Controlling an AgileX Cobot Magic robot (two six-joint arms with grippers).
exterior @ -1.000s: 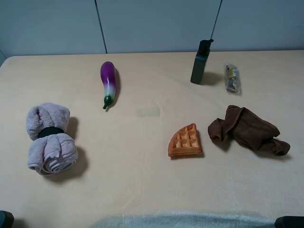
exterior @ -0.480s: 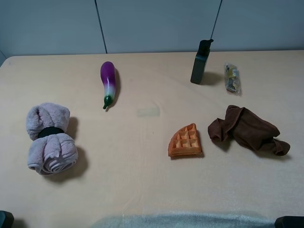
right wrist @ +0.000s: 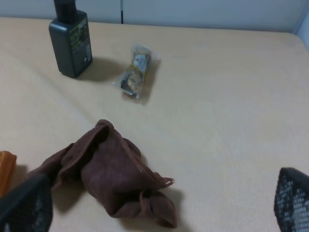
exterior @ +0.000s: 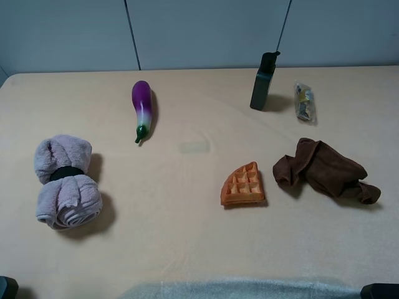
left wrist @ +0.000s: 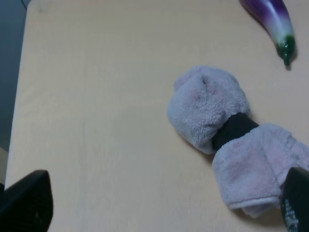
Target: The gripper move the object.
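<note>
Both grippers (left wrist: 159,203) (right wrist: 154,203) are spread wide, holding nothing. From the waffle (exterior: 243,184), the towel (exterior: 65,182) lies far left, the cloth (exterior: 325,170) just right.

Black hand fingers (right wrist: 292,200) with a fine meshed texture.

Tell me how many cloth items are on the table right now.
2. A rolled grey towel with a black band lies near the left edge, and a crumpled brown cloth lies on the right, beside the waffle piece. None appears hidden.
</note>
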